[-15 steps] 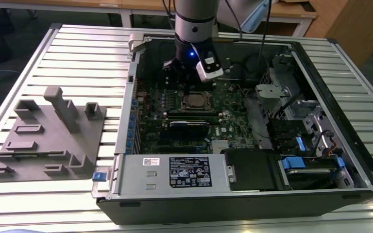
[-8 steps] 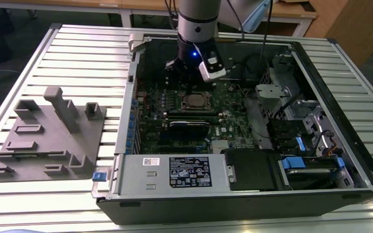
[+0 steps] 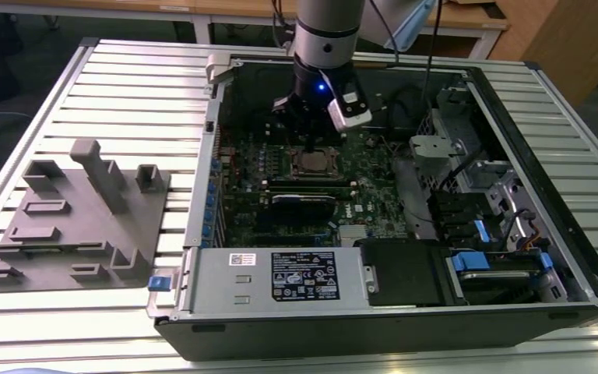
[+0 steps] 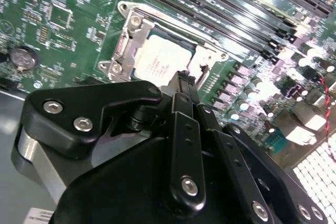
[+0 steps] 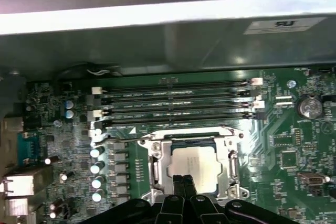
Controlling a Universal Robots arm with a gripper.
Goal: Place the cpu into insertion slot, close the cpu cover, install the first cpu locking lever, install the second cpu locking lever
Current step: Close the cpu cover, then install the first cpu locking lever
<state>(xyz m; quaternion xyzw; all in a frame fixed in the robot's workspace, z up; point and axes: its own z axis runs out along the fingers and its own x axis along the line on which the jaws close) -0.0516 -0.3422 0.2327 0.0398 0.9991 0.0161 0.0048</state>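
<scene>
The cpu [image 5: 197,167] lies in the insertion slot [image 5: 195,142] on the board inside the open computer case [image 3: 548,101]. The cpu cover [image 5: 156,167] looks folded down around it. The gripper [image 5: 183,180] hangs at the slot's edge, clenched on nothing visible. Whether the 2 locking levers are latched, I cannot tell.

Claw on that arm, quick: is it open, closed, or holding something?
Claw: closed, fingers together with nothing between them, tips over the cpu.
</scene>
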